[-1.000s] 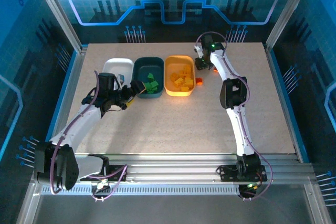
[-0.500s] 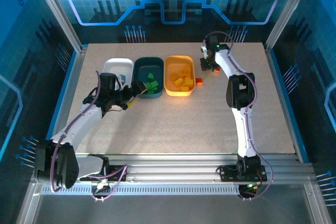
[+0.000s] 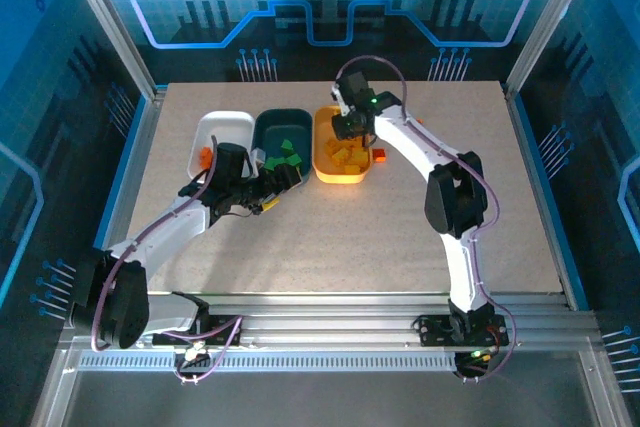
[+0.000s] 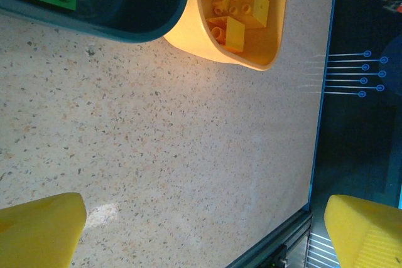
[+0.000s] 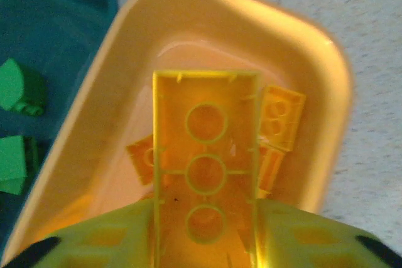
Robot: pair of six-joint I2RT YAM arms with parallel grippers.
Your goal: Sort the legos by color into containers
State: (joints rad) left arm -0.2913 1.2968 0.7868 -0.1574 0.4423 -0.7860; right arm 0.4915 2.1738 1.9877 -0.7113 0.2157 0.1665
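Yellow-green, the right gripper [image 5: 205,230] stands half open with a long yellow brick [image 5: 205,149] lodged between its jaws, studs down, right above the orange tub [image 5: 207,36] — its colour-mates lie there, so letting go should land it among them. The left gripper [image 4: 204,208] hangs empty, spread wide over bare table [image 4: 188,142] near the teal tub [image 4: 125,10], probably keeping clear; one red-orange brick [image 3: 379,155] lies beside the orange tub, unsorted.

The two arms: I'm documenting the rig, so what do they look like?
Both the left arm and right arm have white links, black joint housings and looping purple cables. The right carries a small green light. The fingers are yellow.
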